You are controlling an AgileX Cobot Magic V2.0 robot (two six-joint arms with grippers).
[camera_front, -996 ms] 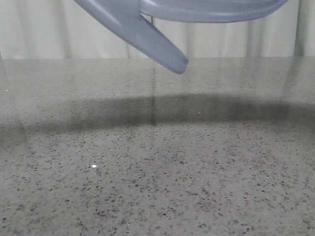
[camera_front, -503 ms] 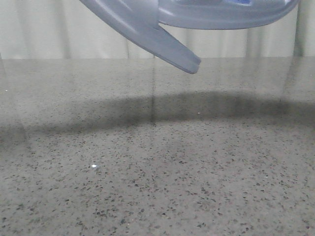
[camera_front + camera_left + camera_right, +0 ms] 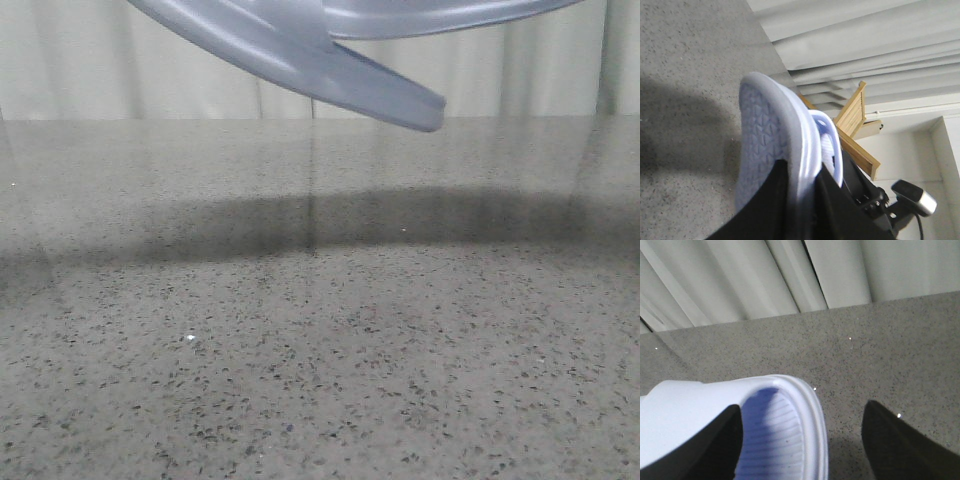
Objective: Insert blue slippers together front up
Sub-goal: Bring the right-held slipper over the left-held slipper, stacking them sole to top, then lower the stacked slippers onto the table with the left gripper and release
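left gripper: I'm seeing it clamping a slipper
right gripper: fingers standing apart, other slipper between
slippers: hanging above table

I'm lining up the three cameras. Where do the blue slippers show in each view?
Front view: blue slippers along the top edge, both held above the table.
Left wrist view: one slipper, tread sole showing, between the end effector fingers.
Right wrist view: ribbed footbed, lower left.
Shared landmark: speckled tabletop.
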